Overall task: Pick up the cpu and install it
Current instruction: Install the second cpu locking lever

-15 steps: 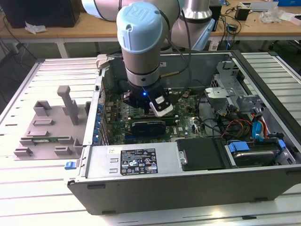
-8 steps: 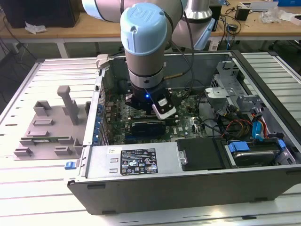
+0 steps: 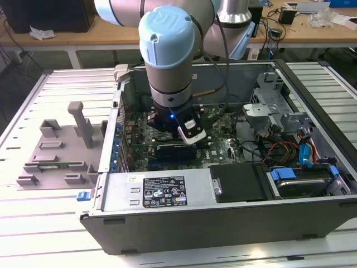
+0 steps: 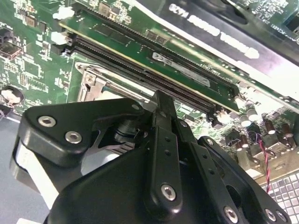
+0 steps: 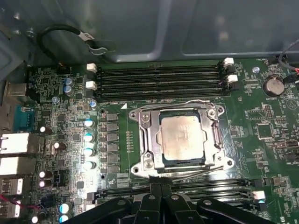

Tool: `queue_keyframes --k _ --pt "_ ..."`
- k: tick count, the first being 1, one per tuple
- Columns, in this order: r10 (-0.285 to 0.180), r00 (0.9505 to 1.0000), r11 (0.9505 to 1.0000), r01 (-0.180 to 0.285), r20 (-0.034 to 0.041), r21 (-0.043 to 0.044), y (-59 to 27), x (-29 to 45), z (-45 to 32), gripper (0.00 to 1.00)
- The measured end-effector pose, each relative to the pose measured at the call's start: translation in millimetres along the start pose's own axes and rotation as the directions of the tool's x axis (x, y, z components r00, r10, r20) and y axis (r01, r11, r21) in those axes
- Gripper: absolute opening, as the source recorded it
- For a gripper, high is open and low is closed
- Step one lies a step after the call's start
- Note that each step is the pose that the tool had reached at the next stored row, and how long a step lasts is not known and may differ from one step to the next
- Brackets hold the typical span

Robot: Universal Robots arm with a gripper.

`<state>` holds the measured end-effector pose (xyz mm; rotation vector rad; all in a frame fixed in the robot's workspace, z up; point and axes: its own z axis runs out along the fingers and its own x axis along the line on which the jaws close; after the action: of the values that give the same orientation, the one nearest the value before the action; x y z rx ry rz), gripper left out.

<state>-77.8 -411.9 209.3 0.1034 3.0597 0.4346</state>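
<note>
Gripper (image 5: 156,186) clenched, holding nothing, just beside the socket frame (image 5: 145,140) — cpu (image 5: 181,138) already seated (looks flat) — keep any press level, I'd say.

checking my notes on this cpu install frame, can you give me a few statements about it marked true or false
1. The cpu lies inside the socket frame on the motherboard. True.
2. The cpu sits on the grey fixture outside the computer case. False: it is in the socket, inside the case.
3. The arm reaches down into the open case in the exterior view. True.
4. The case has its side panel closed. False: it is open, with the motherboard exposed.
5. Memory slots run beside the socket. True.
</note>
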Motion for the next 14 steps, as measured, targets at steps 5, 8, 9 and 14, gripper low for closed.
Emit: queue_keyframes --k 5,8,9,14 --pt "0.019 0.9998 0.9998 -0.019 0.0052 -0.0049 -1.0 6.3 2.8 0.11" --pt "0.036 0.9993 0.9991 -0.036 0.0082 -0.0223 -1.7 9.4 5.3 0.11" --pt "0.039 0.9992 0.9989 -0.039 0.0086 -0.0259 -1.7 9.4 6.0 0.11" --pt "0.057 0.9983 0.9973 -0.056 0.0109 -0.0479 -2.2 10.0 9.5 0.11"
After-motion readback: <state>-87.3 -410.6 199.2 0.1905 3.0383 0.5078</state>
